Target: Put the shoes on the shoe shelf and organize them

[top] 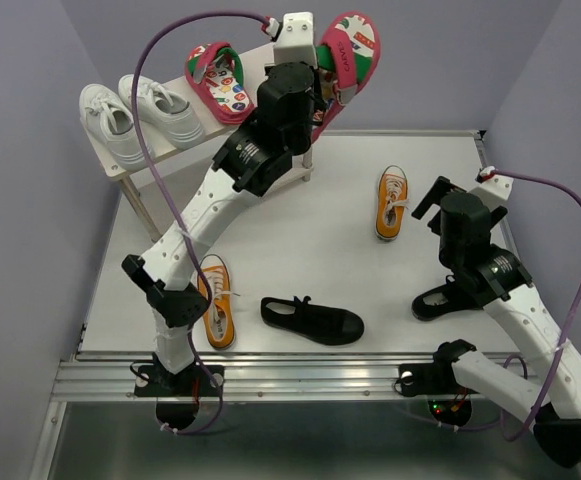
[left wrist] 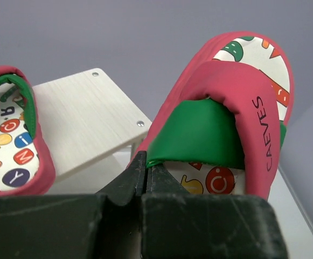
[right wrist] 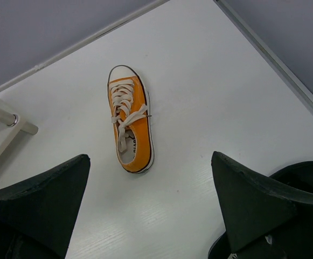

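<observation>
My left gripper [left wrist: 145, 162] is shut on a red flip-flop [left wrist: 226, 108], pinching it where the green strap meets the sole. It holds that flip-flop [top: 348, 60] tilted in the air past the right end of the shoe shelf [top: 258, 62]. On the shelf's top board [left wrist: 86, 118] lie the other red flip-flop [top: 220, 82] and a pair of white sneakers [top: 135, 115]. My right gripper [right wrist: 151, 162] hangs open and empty above the table, short of an orange sneaker [right wrist: 130, 124].
On the table lie that orange sneaker [top: 392, 203], a second orange sneaker [top: 216, 300] by the left arm, a black strap shoe [top: 313, 320] at the front middle, and another black shoe [top: 440, 298] partly under the right arm. A shelf leg [right wrist: 5, 118] stands left of the right gripper.
</observation>
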`<state>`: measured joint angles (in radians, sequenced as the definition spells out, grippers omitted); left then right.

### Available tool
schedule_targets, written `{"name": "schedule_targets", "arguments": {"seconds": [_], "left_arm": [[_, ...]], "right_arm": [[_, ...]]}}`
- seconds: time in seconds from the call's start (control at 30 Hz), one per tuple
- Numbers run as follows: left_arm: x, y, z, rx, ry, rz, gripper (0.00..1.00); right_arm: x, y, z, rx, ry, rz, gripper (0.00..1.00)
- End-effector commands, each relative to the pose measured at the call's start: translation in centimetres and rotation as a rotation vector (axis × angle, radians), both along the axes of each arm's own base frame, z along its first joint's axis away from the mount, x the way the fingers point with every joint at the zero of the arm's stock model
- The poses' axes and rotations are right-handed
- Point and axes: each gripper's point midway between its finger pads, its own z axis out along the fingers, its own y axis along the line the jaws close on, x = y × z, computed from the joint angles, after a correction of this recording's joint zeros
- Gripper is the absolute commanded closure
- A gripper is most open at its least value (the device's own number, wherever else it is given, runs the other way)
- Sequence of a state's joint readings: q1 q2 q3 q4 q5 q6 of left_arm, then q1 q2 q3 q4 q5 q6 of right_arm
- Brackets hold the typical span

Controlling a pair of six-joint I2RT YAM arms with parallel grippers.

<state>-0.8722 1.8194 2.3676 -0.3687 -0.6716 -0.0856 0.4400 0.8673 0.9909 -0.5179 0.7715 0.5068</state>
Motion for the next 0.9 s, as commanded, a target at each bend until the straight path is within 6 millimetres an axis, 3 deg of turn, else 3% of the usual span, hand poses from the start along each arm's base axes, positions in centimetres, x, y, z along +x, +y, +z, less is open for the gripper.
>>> {"name": "schedule_targets", "arguments": {"seconds": [0.0,0.17,0.37,0.67,0.87], "left_arm": [[3.3,4.6,5.4,-0.228,-0.158,0.155,1.00],[5.6,6.1,5.8,-0.344,-0.201,0.204,1.00],[8.0,7.4,3.9,-0.431,-0.182,0.277,1.00],[9.9,8.3,1.5,-0.626,-0.167,0.378,1.00],[10.8,9.2,1.3,-0.708,-0.203,0.444,1.00]], "right_arm": [[-0.3,-0.4,1.5,0.030,-0.045,-0.028,0.00],[-0.2,-0.3,1.3,0.031,-0.034,-0.020,0.00],[-0.2,0.1,1.2,0.041,-0.023,-0.006,0.00],[-0.1,0.7,0.7,0.061,-0.006,0.021,0.00],[-0.6,0.5,0.6,0.069,-0.010,0.023,0.00]]}}
